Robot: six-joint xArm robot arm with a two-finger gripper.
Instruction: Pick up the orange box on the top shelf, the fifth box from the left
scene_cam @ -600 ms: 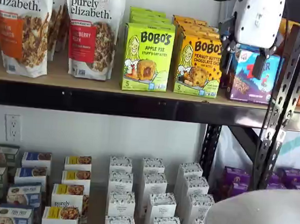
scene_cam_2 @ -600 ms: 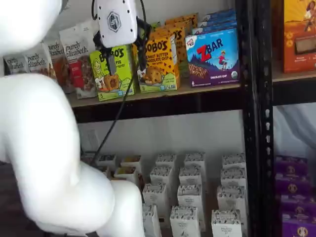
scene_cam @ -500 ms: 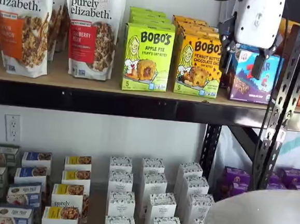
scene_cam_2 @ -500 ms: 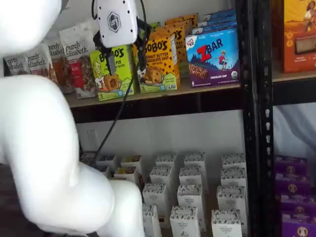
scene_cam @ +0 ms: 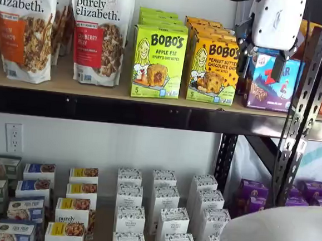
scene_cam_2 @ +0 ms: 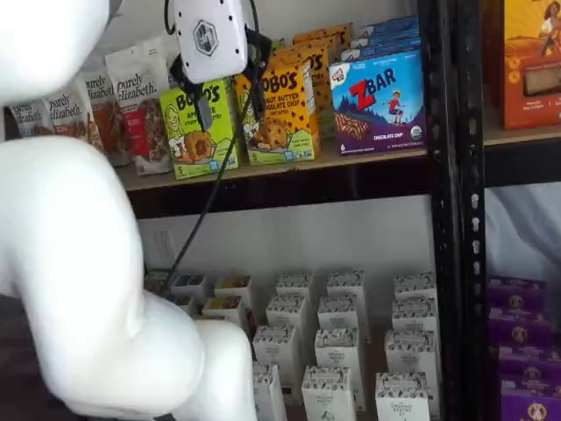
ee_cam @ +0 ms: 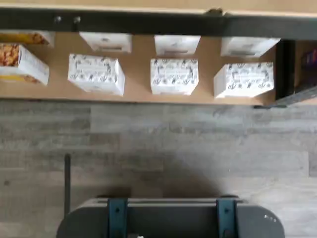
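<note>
Orange box (scene_cam: 212, 70) stood upright on the top shelf (scene_cam: 111, 109), printed face out toward the aisle, long axis vertical. It led a row of like cartons running back toward the wall. Green Bobo's box (scene_cam: 158, 61) sat just beside it on one side, ZBar box (scene_cam: 271, 80) close on the other. Both neighbours looked apart from it by a narrow gap; couldn't tell if the sides touched.

Arm (scene_cam_2: 79, 263) filled much of one shelf view. Gripper (scene_cam: 259, 61) hung in front of the shelf at box height, white body up, black fingers down. Fingers stood spread with a plain gap between them, nothing held. In both shelf views it sat out in the aisle, not yet at the box; one view showed it over the ZBar box, the other (scene_cam_2: 228, 96) straddling the seam between the green and orange cartons, so its true lateral offset was hard to call.

Wrist view showed only floor, the lower shelf's white cartons (ee_cam: 174, 75) and the dark mount; no target in it.

Step, as I read it: approach and line-up, grasp not begun. Next move would call for centring the fingers on the orange box, then going in so each finger clears a neighbour.
</note>
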